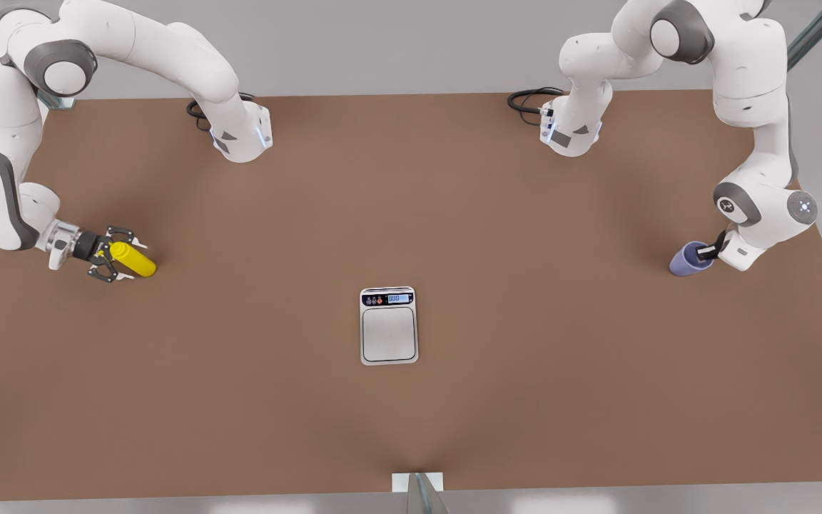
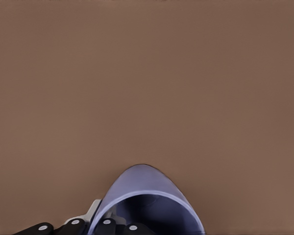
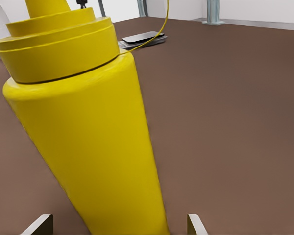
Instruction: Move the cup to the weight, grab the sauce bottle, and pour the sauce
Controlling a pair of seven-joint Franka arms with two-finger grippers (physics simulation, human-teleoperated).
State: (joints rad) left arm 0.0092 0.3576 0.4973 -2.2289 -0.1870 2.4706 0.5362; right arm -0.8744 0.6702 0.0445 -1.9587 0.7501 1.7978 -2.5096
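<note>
Brown table, weight centred, grey walls.

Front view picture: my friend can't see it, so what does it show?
Two white robot arms reach over a brown table: the right gripper at a yellow sauce bottle, the left gripper at a lavender cup. A silver scale sits between them.

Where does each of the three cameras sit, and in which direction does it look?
Front view: high above the table, looking down; both arms show, the scale in the middle.
Left wrist view: rides the arm at the front view's right, looking past the left claw over the cup it reaches into.
Right wrist view: rides the arm at the front view's left, looking along the sauce bottle between its fingertips toward the scale.
Shared: the front view also shows cup, bottle and both claws.
</note>
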